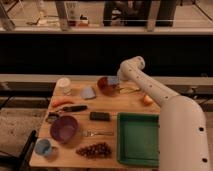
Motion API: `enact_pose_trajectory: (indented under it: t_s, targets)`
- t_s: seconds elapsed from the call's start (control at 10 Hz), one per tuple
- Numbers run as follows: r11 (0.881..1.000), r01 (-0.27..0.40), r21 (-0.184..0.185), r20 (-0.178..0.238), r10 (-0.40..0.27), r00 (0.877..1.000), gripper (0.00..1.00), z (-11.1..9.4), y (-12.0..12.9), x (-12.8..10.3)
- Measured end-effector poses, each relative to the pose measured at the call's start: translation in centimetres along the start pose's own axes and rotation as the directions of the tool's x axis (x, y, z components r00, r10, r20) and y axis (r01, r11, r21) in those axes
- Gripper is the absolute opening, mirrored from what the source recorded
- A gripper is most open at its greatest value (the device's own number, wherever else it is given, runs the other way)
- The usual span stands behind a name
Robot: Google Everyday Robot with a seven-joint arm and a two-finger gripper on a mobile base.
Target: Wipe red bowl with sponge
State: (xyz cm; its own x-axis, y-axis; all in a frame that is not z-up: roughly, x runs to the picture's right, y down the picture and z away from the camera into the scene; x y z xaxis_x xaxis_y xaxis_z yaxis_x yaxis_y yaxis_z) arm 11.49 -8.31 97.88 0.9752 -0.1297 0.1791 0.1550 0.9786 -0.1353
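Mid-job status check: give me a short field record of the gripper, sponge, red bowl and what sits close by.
gripper: at the far side of the table, over the red bowl's right rim, shut on the sponge
sponge: blue-grey block at the gripper tip, at the bowl's right edge
red bowl: upright, far centre of the table
nearest neighbour: grey-blue flat piece, left of the red bowl, apart from it
other bowl: purple bowl, near left
tray: green tray, near right, beside the arm
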Motion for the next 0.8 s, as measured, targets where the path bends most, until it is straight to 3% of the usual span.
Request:
enact_pose_trajectory:
  t_s: [0.8]
  targets:
    - [0.996,0.074,0.043,0.041,-0.076,0.996,0.0,-0.5,-3.7,-2.8]
